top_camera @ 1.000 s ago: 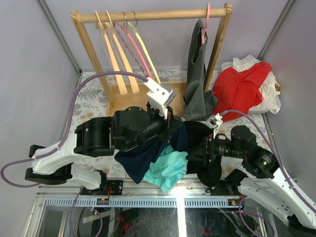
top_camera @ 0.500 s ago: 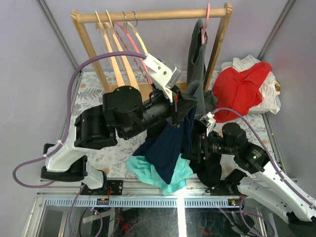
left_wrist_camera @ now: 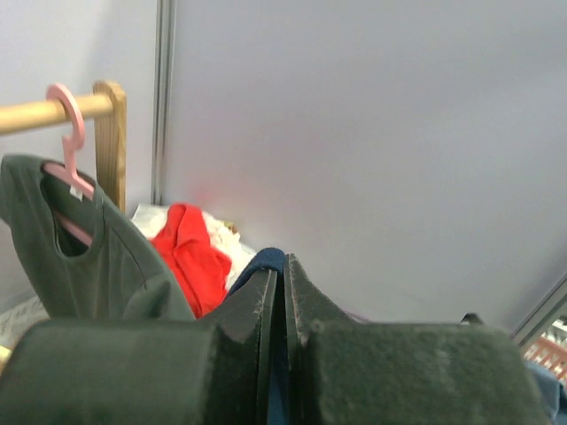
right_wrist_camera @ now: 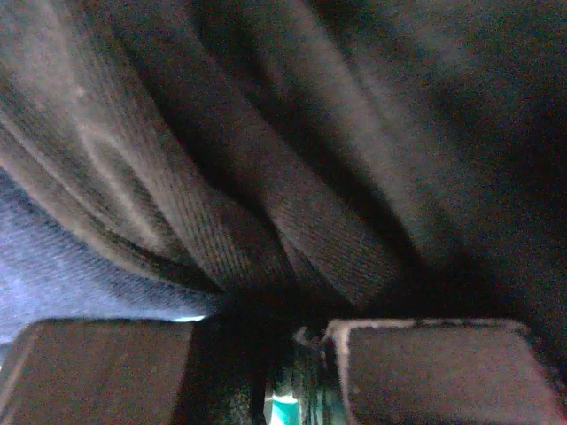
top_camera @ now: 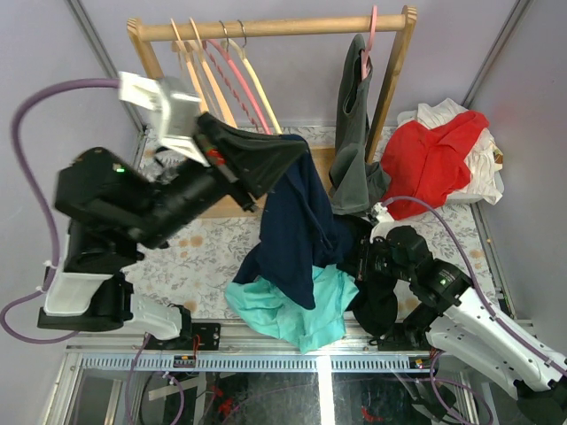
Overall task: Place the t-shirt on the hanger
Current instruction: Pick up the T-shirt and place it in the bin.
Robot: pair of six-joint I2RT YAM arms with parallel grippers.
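Note:
The navy t-shirt (top_camera: 301, 221) hangs in a long drape from my left gripper (top_camera: 297, 146), which is raised high in front of the rack and shut on its top edge. In the left wrist view the left gripper (left_wrist_camera: 283, 266) shows its jaws pressed together, with a strip of the navy t-shirt (left_wrist_camera: 270, 258) between them. My right gripper (top_camera: 361, 257) sits low at the shirt's right edge. In the right wrist view the right gripper (right_wrist_camera: 261, 332) is shut on a fold of the black garment (right_wrist_camera: 292, 230). The cream hanger (top_camera: 261, 93) hangs on the wooden rail (top_camera: 301, 27), untouched.
Light-wood hangers (top_camera: 199, 84) and a pink hanger (top_camera: 232, 75) hang beside the cream one. A grey-green top (top_camera: 353, 142) hangs on another pink hanger at the rail's right end. A teal garment (top_camera: 306, 314) and a black garment (top_camera: 376, 305) lie near the front. Red and white clothes (top_camera: 438, 159) are piled at the right.
My left arm has risen and swung back to the left, pulling the t-shirt up off the table into a hanging drape. My right gripper has closed from open onto dark cloth.

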